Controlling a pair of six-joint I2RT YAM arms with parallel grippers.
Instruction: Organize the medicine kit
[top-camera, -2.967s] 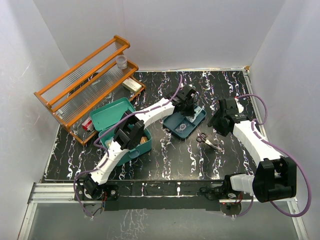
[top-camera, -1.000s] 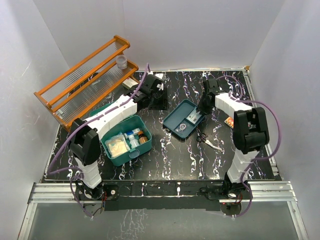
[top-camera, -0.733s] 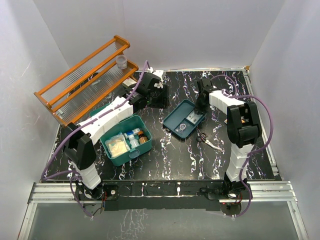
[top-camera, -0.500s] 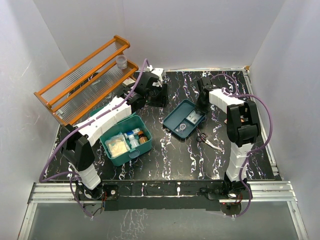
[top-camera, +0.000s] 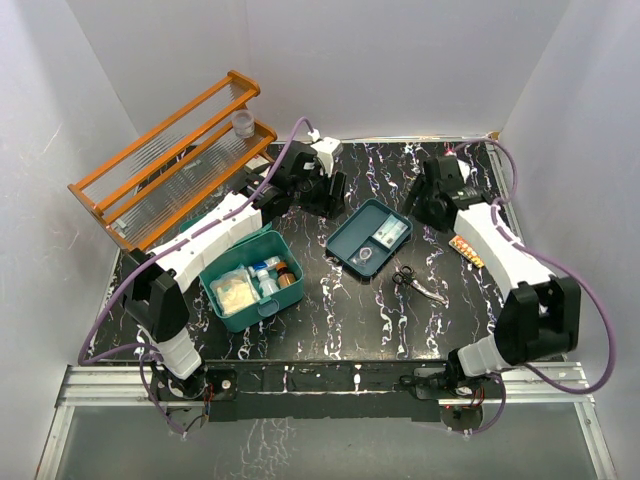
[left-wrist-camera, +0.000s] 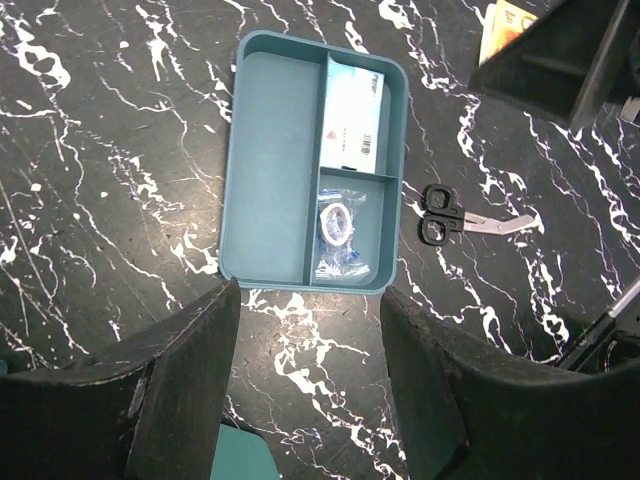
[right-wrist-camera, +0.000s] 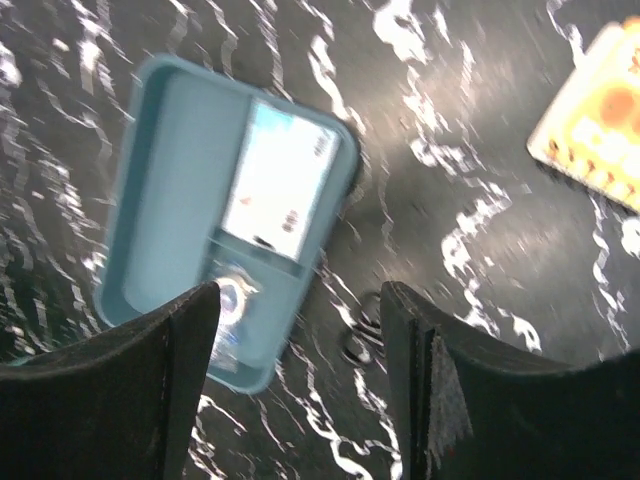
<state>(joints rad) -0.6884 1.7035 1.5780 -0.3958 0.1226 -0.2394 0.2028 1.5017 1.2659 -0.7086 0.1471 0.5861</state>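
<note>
The medicine kit (top-camera: 245, 288), a teal box, stands open at the front left with a white pack and small bottles inside. My left gripper (top-camera: 325, 190) hovers open at the back middle; in its wrist view the left gripper (left-wrist-camera: 310, 300) is empty, above the near end of a flat teal tray (left-wrist-camera: 270, 180). My right gripper (top-camera: 430, 205) is open and empty right of that tray (top-camera: 352, 240); the right wrist view is blurred, with the right gripper (right-wrist-camera: 300, 295) over bare table between the tray (right-wrist-camera: 170, 190) and scissors (right-wrist-camera: 360, 335).
The tray holds a white box (left-wrist-camera: 352, 110) and a small wrapped item (left-wrist-camera: 340, 225). Scissors (top-camera: 415, 283) lie right of it, an orange blister pack (top-camera: 467, 250) farther right. An orange wooden rack (top-camera: 170, 160) with a small cup (top-camera: 242, 123) fills the back left.
My right gripper has opened and swung right, away from the tray's far corner, leaving the white box in the tray. My left gripper has moved left, away from the tray, and opened part way.
</note>
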